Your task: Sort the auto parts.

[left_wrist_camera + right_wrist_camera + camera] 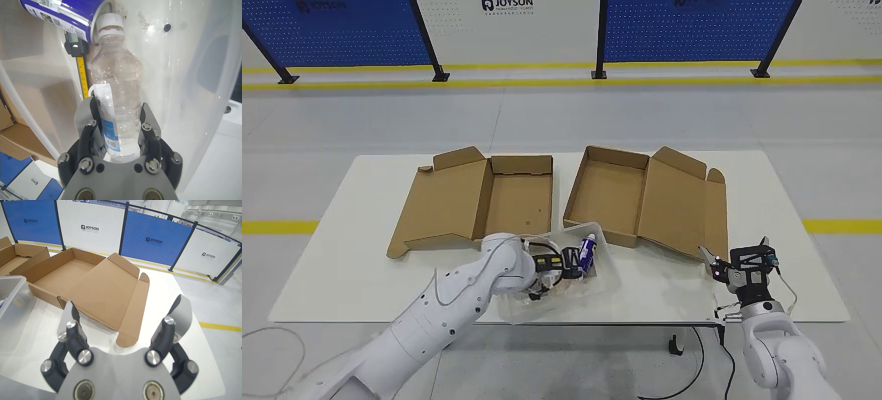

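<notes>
Left gripper (117, 103) clamps a clear plastic bottle (115, 75).
It lies in a translucent plastic bin (198, 85), cap seemingly rightward against a blue can (62, 11); right gripper (124, 300) spread wide.

Industrial hall: pegboard partitions (157, 241), floor lines (221, 327)

white arms (442, 310), silver end effectors (118, 106) (123, 302) with black linkages and screws.

Left pincer (118, 103) clamps a bottle (115, 72); right pincer (124, 300) hangs with fingers spread wide.
</notes>
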Action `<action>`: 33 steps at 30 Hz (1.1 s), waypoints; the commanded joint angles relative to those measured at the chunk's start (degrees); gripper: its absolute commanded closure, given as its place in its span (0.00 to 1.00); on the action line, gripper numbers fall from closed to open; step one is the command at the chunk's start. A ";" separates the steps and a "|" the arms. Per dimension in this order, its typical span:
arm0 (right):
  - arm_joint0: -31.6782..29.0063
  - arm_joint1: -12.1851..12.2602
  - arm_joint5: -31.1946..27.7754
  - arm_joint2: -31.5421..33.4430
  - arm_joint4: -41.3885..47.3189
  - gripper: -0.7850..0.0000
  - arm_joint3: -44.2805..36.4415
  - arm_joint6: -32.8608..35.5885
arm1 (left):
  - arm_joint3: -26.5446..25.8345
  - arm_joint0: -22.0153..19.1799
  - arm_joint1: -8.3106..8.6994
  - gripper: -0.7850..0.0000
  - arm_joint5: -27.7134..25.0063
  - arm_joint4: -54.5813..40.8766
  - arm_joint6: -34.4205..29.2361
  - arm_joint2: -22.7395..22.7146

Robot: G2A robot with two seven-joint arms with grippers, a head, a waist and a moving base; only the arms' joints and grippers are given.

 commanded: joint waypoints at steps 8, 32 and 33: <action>0.00 0.00 0.00 0.00 0.00 0.00 0.00 0.00 | 0.86 -1.29 -0.80 0.58 0.01 -0.40 0.00 1.46; 0.00 0.00 0.00 0.00 0.00 0.00 0.00 0.00 | 4.67 -4.70 -2.96 0.31 -0.31 -1.78 0.89 5.39; 0.00 0.00 0.00 0.00 0.00 0.00 0.00 0.00 | 4.87 -4.82 -3.06 0.25 -0.24 -1.78 0.97 5.49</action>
